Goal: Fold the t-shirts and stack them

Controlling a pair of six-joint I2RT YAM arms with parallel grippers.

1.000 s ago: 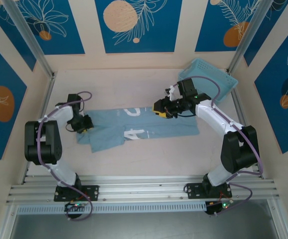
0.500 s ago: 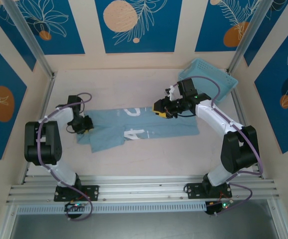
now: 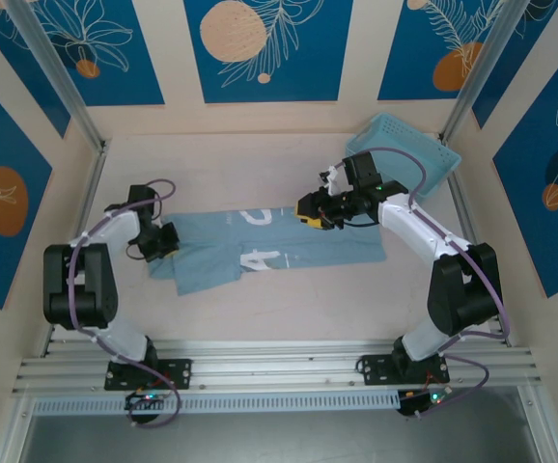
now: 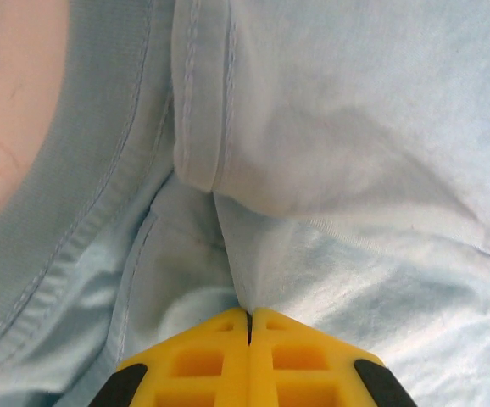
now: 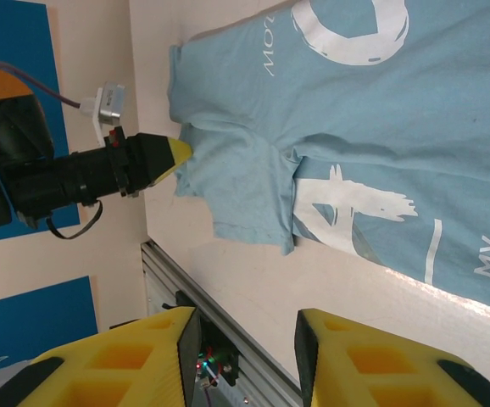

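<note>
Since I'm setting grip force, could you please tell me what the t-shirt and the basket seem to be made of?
The t-shirt: soft matte knit cloth, judging by stitched hems and wrinkles. The basket: probably rigid plastic, going by its lattice walls.

Soft, matt cloth t-shirt (image 4: 355, 170)

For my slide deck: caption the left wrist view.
Left gripper, shut, pinches a fold of the sky-blue t-shirt beside its ribbed collar.

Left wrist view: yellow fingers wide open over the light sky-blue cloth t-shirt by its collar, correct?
No: the left gripper is shut, yellow fingers pinching a fold of the light sky-blue cloth t-shirt by its collar; the left wrist view shows it.
</note>
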